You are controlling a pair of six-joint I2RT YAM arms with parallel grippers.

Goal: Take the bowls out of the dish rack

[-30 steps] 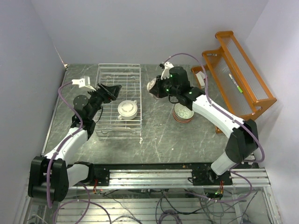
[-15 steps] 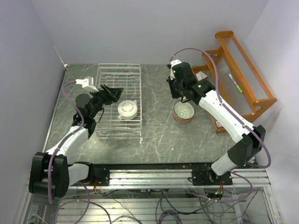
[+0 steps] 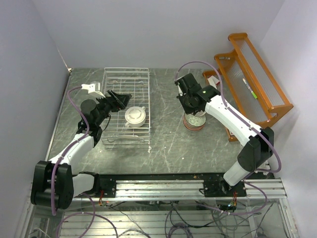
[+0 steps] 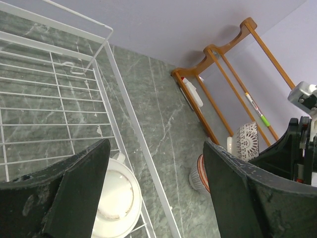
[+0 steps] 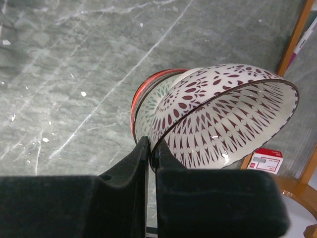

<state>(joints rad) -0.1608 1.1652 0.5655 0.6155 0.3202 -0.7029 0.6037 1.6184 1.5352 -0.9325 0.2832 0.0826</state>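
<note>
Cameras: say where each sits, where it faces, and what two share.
Top: above and behind the arm bases, looking down at the table; both arms.
Left wrist: over the dish rack, facing the orange shelf; open left claw.
Right wrist: above the bowl stack, looking down; right claw pinching the patterned bowl.
Both wrist views share that bowl.

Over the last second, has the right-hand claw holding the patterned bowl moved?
Yes. The right gripper, shut on the patterned bowl, has swung rightward, away from the dish rack, and now hangs over the stack of bowls.

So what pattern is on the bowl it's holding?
The bowl: white, maroon petal pattern; right wrist view.
</note>
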